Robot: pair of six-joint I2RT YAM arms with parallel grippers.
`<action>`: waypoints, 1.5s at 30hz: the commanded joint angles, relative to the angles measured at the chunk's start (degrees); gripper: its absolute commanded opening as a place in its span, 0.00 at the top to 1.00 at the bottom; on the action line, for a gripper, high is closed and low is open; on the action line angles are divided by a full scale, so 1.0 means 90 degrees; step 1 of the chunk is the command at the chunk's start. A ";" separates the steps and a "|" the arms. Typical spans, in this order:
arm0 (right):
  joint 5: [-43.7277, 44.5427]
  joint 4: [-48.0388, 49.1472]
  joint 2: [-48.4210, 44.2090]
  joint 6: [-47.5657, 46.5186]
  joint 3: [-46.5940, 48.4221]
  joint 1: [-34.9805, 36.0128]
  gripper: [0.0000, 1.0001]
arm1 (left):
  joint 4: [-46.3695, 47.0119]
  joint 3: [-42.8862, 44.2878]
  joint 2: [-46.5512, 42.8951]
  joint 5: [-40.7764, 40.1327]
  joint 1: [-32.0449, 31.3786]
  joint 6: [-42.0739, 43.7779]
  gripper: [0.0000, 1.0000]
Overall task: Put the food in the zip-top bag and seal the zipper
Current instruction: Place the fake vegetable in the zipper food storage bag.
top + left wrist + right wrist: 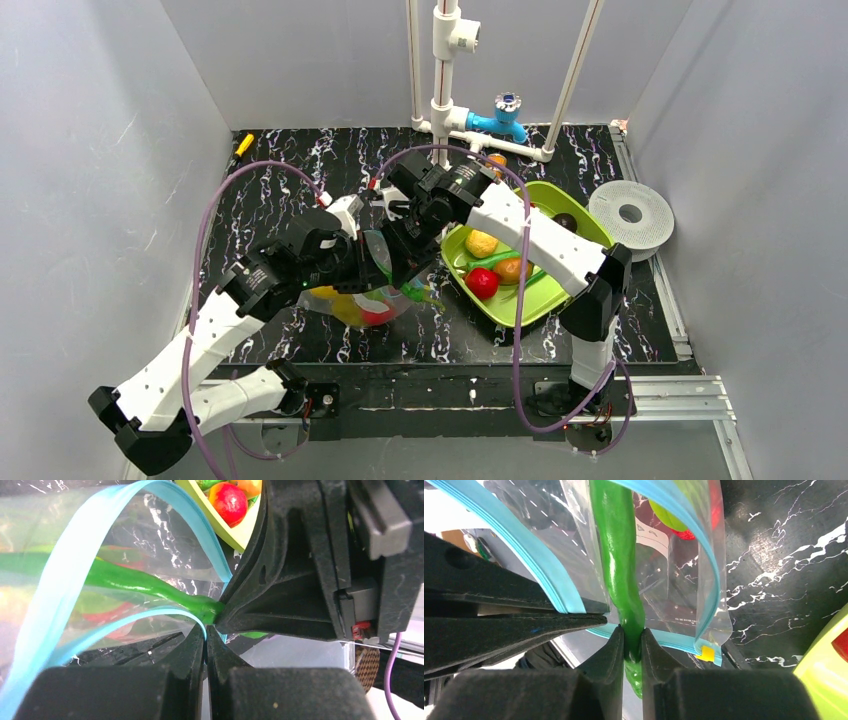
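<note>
Black marbled table [300, 160], grey walls [100, 150]; at the back one white pipe frame [443, 60] with one blue tap [505, 112]. One white disc [630, 215], and one lime tray [520, 310] holding six countable food pieces [482, 283]. One bag [350, 300] is mid-table, left of the tray, mouth open: left gripper [206, 630] clenched on its zipper [65, 580], right gripper [633, 635] pinching one green pod [616, 545] that reaches into the mouth.

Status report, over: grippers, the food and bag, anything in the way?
Left gripper shut on zipper, mouth open. Right gripper pinching green pepper, its length through the zip-top bag mouth. Nothing blocking.
</note>
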 commanded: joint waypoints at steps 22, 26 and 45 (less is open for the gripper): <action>0.0588 0.0232 -0.1466 -0.0529 -0.1031 0.0105 0.39 | -0.0057 0.0188 0.0010 0.0247 -0.0031 0.0097 1.00; 0.1067 0.0143 -0.1613 -0.0298 -0.1224 0.0429 0.38 | -0.0036 0.0191 0.0100 0.0235 -0.0031 0.0106 1.00; 0.2621 0.0854 -0.1019 -0.0588 -0.1940 0.0811 0.51 | 0.0029 0.0191 0.0102 0.0225 -0.0028 0.0088 1.00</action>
